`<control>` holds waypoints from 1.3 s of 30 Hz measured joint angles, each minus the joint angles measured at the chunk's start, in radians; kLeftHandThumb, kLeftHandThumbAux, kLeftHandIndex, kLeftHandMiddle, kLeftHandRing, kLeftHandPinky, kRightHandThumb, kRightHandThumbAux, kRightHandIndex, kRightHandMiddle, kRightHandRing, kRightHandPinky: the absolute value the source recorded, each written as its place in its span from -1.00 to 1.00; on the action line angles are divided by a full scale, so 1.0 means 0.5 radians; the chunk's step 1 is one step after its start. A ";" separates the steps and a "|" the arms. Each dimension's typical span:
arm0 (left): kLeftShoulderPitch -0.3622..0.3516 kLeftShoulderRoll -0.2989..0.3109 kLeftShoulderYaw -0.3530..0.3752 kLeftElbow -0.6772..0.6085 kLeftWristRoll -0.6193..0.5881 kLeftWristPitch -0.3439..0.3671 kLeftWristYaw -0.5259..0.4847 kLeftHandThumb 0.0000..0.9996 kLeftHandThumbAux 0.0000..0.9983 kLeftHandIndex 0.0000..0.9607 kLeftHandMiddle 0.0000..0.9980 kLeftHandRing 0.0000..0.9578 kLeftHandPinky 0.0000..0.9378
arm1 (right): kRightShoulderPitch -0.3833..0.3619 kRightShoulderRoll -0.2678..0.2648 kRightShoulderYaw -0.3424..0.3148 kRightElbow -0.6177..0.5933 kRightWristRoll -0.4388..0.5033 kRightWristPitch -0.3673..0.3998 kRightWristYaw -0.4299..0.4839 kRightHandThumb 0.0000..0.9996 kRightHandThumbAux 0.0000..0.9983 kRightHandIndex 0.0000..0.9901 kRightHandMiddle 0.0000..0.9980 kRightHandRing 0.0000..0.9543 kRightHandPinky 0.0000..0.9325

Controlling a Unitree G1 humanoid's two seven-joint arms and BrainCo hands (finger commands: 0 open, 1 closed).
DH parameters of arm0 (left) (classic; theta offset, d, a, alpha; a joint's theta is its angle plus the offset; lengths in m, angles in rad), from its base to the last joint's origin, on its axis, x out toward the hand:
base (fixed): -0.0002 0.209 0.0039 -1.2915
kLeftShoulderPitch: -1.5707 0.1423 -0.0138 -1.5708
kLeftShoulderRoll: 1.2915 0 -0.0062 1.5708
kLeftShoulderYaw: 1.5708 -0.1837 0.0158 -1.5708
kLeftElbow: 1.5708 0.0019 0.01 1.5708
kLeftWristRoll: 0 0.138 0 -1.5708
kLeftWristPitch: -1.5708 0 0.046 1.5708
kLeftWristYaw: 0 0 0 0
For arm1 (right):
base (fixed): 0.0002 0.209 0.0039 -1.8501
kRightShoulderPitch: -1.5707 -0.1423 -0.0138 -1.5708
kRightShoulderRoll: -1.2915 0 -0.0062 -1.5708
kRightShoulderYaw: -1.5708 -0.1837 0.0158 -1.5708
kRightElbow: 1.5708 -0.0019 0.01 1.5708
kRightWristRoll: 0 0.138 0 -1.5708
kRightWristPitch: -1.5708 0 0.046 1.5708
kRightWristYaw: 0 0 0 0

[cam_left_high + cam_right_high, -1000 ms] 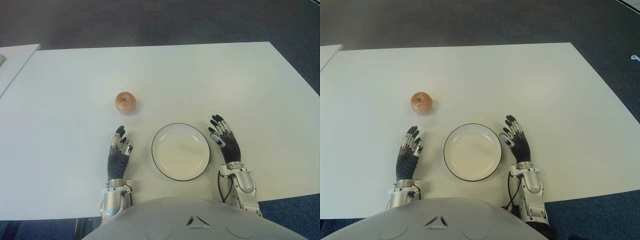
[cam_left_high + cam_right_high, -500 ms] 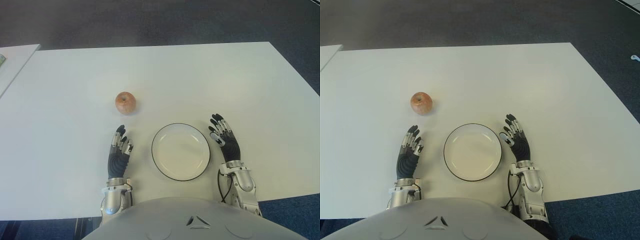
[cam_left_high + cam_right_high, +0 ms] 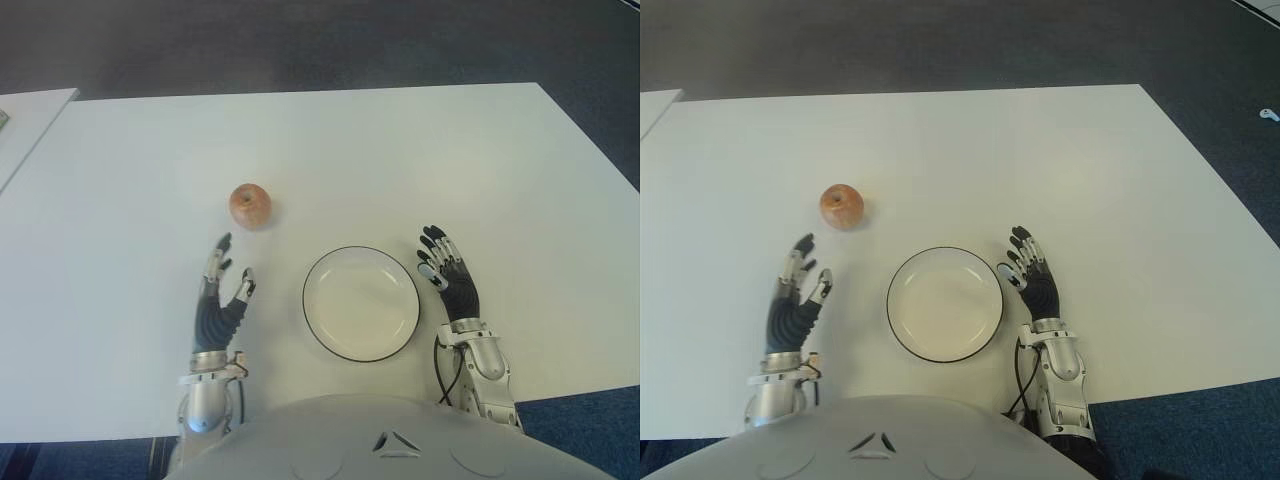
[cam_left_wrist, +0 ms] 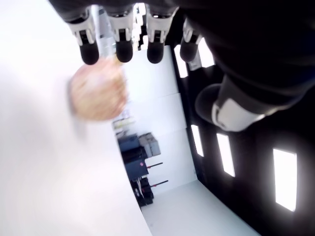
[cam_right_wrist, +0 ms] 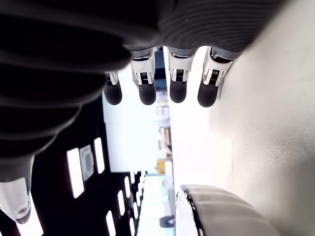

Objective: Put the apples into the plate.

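Apple [image 3: 250, 205] lying left of the desk's [image 3: 400, 150] middle, beyond the empty plate [image 3: 361, 303] near the front edge; left hand [image 3: 219, 300] spread wide, empty, poised to grasp it; right hand [image 3: 452, 285] relaxed, empty, beside the plate's right rim.

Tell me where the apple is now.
The apple sits on the white table, on the robot's left, just beyond the open left hand and apart from the plate.

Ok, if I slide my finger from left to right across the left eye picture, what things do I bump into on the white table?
left hand → apple → plate → right hand. The apple sits farther back on the table than the rest; the plate is empty and lies between the two open hands.
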 measured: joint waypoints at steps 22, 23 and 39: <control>-0.310 0.495 0.189 -0.528 1.418 0.541 -0.081 -0.45 -0.13 -0.87 -1.00 -1.00 -0.97 | -0.154 -0.013 -0.020 0.243 0.001 -0.129 0.022 -0.85 0.13 -1.00 -0.94 -1.00 -1.00; -0.323 0.512 0.184 -0.540 1.437 0.554 -0.105 -0.44 -0.14 -0.87 -1.00 -1.00 -0.97 | -0.157 -0.014 -0.021 0.247 0.001 -0.132 0.022 -0.85 0.13 -1.00 -0.95 -1.00 -1.00; -0.845 0.907 0.151 -0.357 1.619 0.714 -0.558 -0.40 -0.25 -0.87 -1.00 -1.00 -0.96 | -0.234 -0.031 -0.038 0.329 -0.003 -0.144 0.012 -0.86 0.13 -1.00 -0.94 -1.00 -1.00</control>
